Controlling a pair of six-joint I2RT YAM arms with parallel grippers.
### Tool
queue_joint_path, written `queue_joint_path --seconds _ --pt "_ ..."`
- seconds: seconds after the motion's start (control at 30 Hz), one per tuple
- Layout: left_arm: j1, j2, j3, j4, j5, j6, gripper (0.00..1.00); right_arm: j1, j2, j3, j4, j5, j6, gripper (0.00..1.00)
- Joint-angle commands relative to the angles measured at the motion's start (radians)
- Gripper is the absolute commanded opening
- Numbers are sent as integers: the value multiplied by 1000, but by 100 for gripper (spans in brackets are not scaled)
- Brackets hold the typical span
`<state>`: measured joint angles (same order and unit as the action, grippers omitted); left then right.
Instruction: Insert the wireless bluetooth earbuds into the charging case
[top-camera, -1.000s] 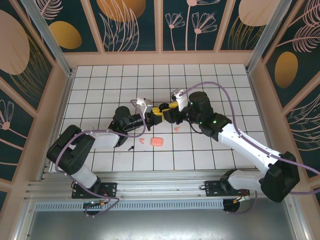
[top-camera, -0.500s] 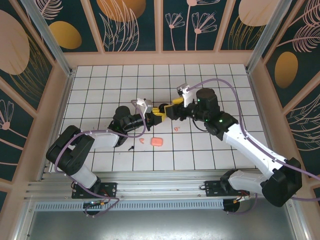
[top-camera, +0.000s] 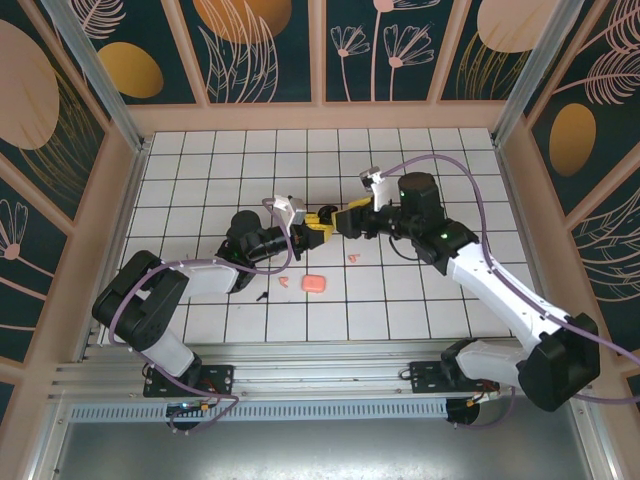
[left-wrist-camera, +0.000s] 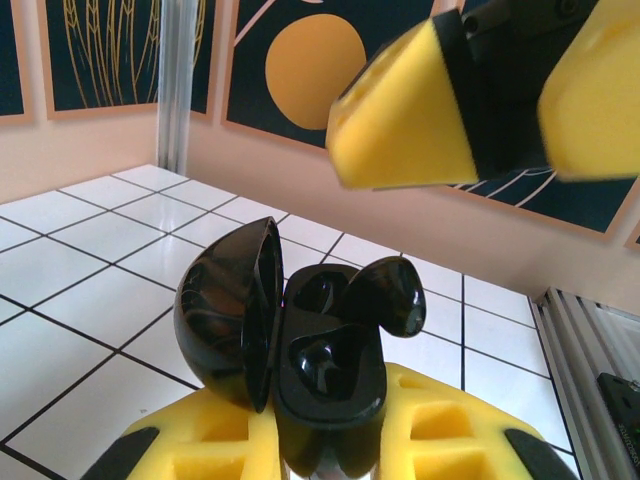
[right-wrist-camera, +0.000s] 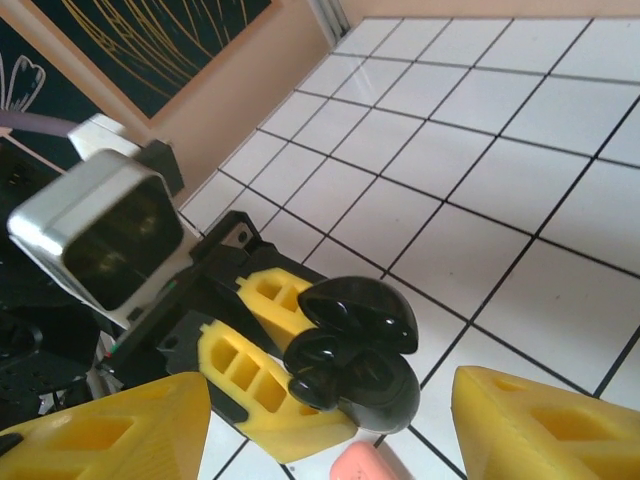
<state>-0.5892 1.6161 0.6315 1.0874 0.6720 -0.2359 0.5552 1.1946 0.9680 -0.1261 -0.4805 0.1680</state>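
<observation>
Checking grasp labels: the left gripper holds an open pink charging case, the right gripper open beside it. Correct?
The held charging case is black, not pink; the left wrist view shows it. The left gripper holds it open, the right gripper open beside it.
</observation>
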Motion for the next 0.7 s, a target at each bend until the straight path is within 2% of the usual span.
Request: queue_joint_path --seconds 0.0,0.67 --pt "2 -25 23 12 7 15 8 -2 23 38 -17 -21 10 66" --pt "2 -27 25 1 0 24 8 -2 51 42 -35 -27 13 67"
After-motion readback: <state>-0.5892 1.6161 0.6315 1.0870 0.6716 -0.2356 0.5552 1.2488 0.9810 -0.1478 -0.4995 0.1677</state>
